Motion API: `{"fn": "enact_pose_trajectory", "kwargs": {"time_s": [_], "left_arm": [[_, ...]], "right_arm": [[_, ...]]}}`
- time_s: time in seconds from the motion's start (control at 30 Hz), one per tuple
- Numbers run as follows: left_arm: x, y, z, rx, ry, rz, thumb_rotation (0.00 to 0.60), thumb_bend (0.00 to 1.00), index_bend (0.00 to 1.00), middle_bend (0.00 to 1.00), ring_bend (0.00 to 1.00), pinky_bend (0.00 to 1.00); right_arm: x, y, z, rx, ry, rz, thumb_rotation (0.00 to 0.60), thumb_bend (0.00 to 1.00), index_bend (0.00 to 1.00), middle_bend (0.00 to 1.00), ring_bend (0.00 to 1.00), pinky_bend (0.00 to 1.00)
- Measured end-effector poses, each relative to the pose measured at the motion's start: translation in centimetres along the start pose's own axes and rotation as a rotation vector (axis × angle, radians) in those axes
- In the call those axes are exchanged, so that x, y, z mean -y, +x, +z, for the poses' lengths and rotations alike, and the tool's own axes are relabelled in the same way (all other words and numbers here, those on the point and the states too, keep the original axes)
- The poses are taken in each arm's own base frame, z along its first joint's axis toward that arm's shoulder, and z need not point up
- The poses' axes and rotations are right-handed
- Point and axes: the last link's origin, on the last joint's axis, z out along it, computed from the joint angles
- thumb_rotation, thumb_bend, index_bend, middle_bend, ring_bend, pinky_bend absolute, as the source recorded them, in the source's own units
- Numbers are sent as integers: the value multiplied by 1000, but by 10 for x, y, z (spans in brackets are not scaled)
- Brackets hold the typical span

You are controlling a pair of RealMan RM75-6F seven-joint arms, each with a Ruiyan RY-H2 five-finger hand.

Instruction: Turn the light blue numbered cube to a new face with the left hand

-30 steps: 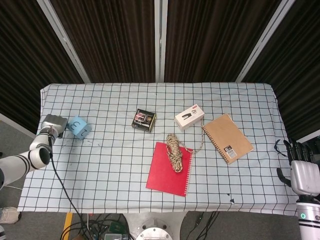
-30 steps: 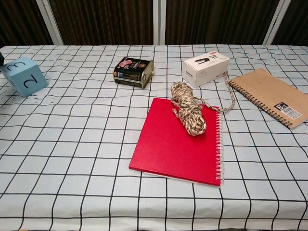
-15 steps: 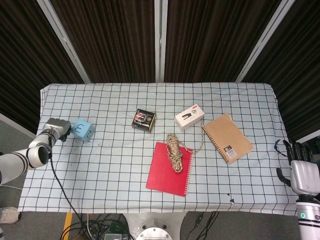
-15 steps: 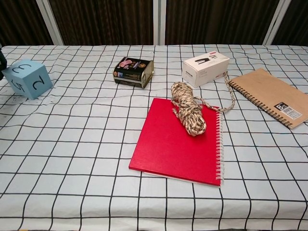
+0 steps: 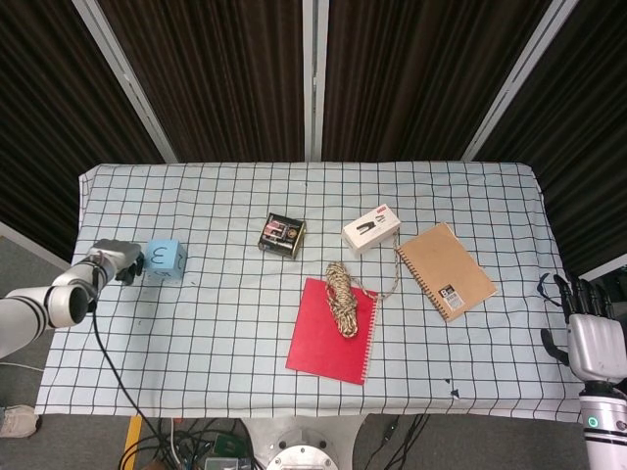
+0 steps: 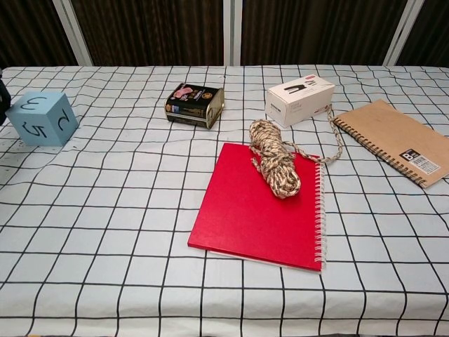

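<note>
The light blue numbered cube (image 5: 165,259) sits flat on the checked cloth near the table's left edge. In the chest view the cube (image 6: 42,118) shows a 3 on top and a 5 on its front face. My left hand (image 5: 114,262) is just left of the cube at the table's edge, its dark fingers reaching to the cube's left side, with nothing gripped. In the chest view only a dark sliver of it shows at the left border. My right hand (image 5: 586,328) hangs off the table's right side, fingers spread and empty.
A small dark box (image 5: 282,235) and a white box (image 5: 370,228) stand mid-table. A coil of rope (image 5: 342,297) lies on a red notebook (image 5: 331,333). A brown spiral notebook (image 5: 446,270) lies to the right. A cable hangs from my left arm.
The cube rolled from a tilted pose showing 3 and 2 to flat, with 3 on top and 5 in front, shifting slightly right. My left hand slid toward the table's front.
</note>
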Motion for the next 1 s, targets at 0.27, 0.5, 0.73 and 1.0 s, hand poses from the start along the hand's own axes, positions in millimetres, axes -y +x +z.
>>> {"fn": "enact_pose_trajectory", "kwargs": {"time_s": [0.27,0.5,0.73,1.0], "left_arm": [[0,1,-2,1,-9,2,600,783,372,861,945,961],[12,0,-6,-49,25,12,600,766,364,861,944,960],[29,-9,-24,-228,73,7,600,731,396,842,925,929],[58,-29,-61,-811,118,-39,600,529,322,605,640,742]], "right_arm": [[-1,1,0,-3,-3,0,600,273,0,0,0,0],[-4,5,1,-15,-8,7,600,273,0,0,0,0],[-12,11,0,-36,-22,27,600,273,0,0,0,0],[-25,9,-8,-47,-41,51,600,274,0,0,0,0]]}}
